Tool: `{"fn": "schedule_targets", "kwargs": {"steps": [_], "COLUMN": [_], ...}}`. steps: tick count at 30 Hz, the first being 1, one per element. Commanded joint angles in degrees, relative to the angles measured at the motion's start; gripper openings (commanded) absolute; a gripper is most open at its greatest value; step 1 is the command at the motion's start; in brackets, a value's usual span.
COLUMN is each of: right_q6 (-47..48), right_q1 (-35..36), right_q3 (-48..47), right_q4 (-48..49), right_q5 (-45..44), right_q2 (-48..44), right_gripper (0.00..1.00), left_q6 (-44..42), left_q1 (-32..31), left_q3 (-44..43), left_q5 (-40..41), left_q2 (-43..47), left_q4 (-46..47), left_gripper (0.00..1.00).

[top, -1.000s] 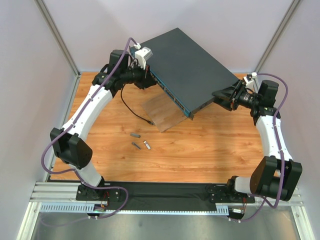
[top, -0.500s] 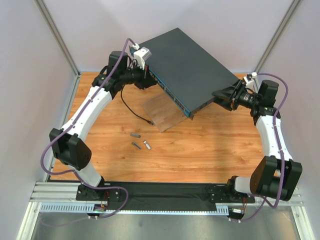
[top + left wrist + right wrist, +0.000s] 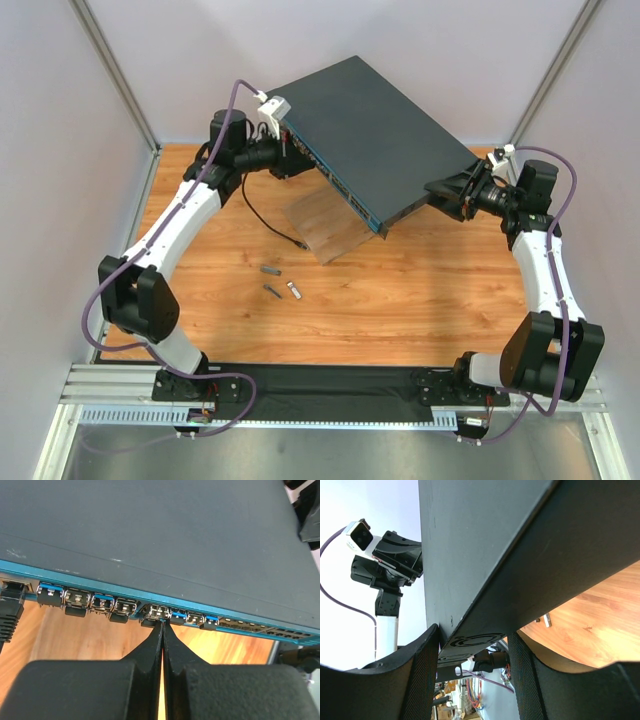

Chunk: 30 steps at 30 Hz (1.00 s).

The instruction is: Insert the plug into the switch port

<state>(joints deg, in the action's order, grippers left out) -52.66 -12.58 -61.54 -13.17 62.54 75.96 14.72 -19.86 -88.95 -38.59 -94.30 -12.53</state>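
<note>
Switch (image 3: 150, 540) ports lie just beyond closed left end effector (image 3: 162, 622).

Robotics laboratory test cell: plain white panel walls (image 3: 50, 150) and aluminium profile posts (image 3: 115, 75) enclose the orange wood-grain surface (image 3: 400, 300).

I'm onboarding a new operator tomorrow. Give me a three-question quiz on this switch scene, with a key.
1. True or false: the right pincer grips the switch by its edge.
2. The jaws of the left pincer are: A) wide open, B) shut, C) out of view.
3. How many small loose pieces lie on the table?
Key: 1 true; 2 B; 3 three.
</note>
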Motion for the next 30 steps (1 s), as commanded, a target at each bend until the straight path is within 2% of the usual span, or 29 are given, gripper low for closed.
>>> {"fn": "schedule_targets", "kwargs": {"steps": [1, 5, 8, 11, 15, 17, 19, 20, 21, 23, 24, 26, 27, 29, 30], "right_q6": [6.17, 6.43, 6.78, 7.49, 8.19, 9.07, 9.77, 10.47, 10.74, 11.61, 12.05, 13.20, 14.42, 15.74, 16.97], "right_q1": [0.45, 0.45, 0.45, 0.36, 0.36, 0.36, 0.36, 0.36, 0.36, 0.36, 0.36, 0.36, 0.36, 0.36, 0.36], "right_q3": [-0.60, -0.60, -0.95, -1.65, -2.27, -2.97, -3.41, -3.50, -3.59, -3.59, -3.85, -4.29, -4.47, -5.26, -5.61], "right_q4": [2.71, 2.45, 2.10, 1.22, 0.60, -0.62, -1.59, -2.21, -2.30, -3.17, -3.61, -5.89, -6.69, -8.96, -9.76], "right_q5": [-10.69, -10.95, -11.30, -11.83, -12.09, -12.27, -12.45, -12.45, -12.53, -12.71, -12.80, -13.32, -13.41, -14.03, -14.38], "right_q2": [2.52, 2.35, 2.17, 1.91, 1.82, 2.00, 2.00, 2.00, 1.82, 1.29, 1.03, 0.68, 0.50, -0.11, -0.38], "right_gripper": [0.00, 0.00, 0.00, 0.00, 0.00, 0.00, 0.05, 0.08, 0.17, 0.25, 0.35, 0.48, 0.58, 0.69, 0.78], "left_q6": [3.12, 3.83, 1.46, -3.72, -9.96, -14.71, -18.84, -23.55, -25.77, -34.09, -37.36, -42.56, -48.06, -52.75, -55.21], "left_q1": [-1.85, -1.85, -1.50, -0.36, 3.15, 4.82, 5.79, 6.49, 6.76, 6.94, 6.94, 6.94, 6.85, 6.85, 6.85], "left_q3": [1.49, 2.72, 3.60, 5.80, 10.44, 12.21, 13.01, 13.18, 13.45, 14.32, 15.37, 16.52, 17.48, 18.72, 20.29], "left_q5": [4.49, 3.61, 1.77, -1.39, -4.83, -5.53, -6.23, -7.19, -7.20, -7.03, -6.85, -6.76, -6.42, -4.93, -4.40], "left_q2": [-6.33, -6.60, -4.50, 0.77, 10.77, 14.13, 17.83, 18.71, 20.11, 21.26, 21.79, 22.14, 21.80, 21.27, 20.57], "left_q4": [19.11, 21.41, 19.22, 13.61, 1.24, -5.26, -9.42, -14.40, -16.88, -22.85, -24.71, -29.27, -30.61, -32.72, -33.16], "left_gripper": [0.04, 0.08, 0.12, 0.24, 0.41, 0.45, 0.49, 0.49, 0.50, 0.50, 0.51, 0.52, 0.53, 0.53, 0.53]}}
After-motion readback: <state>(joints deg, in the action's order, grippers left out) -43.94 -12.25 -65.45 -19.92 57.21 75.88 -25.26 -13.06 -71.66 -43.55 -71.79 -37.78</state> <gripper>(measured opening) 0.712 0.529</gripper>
